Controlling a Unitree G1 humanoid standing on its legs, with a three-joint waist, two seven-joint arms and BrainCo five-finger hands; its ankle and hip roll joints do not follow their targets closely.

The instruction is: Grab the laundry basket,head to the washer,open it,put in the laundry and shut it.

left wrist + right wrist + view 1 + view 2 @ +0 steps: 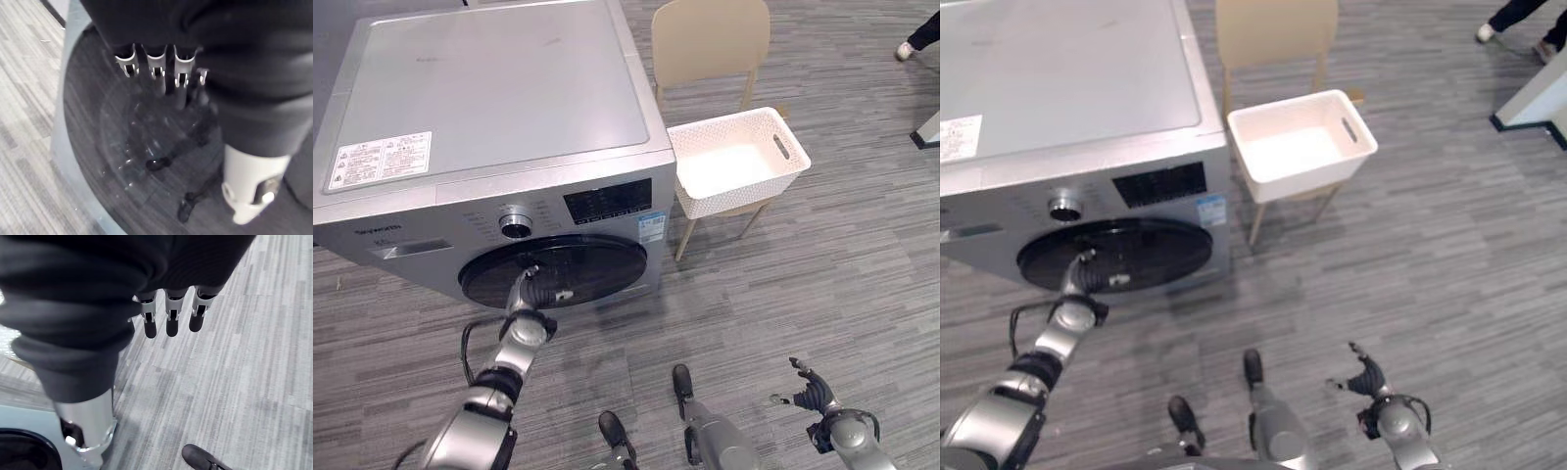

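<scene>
The silver front-loading washer (pixel 499 98) stands at upper left, its round dark door (pixel 597 266) lying flush with the front. My left hand (pixel 530 294) reaches the door's lower part. In the left wrist view its straight fingers (pixel 156 73) rest against the glass (pixel 122 147), thumb apart, holding nothing. The white laundry basket (pixel 734 201) sits on a beige chair (pixel 710 39) just right of the washer, and its inside looks bare. My right hand (pixel 813 392) hangs low at the lower right over the floor, fingers (pixel 168 313) relaxed and holding nothing.
A person's shoe (pixel 906 49) shows at the far upper right. The base of white furniture (pixel 928 132) stands at the right edge. Grey plank floor (pixel 822 284) spreads between the chair and my right hand.
</scene>
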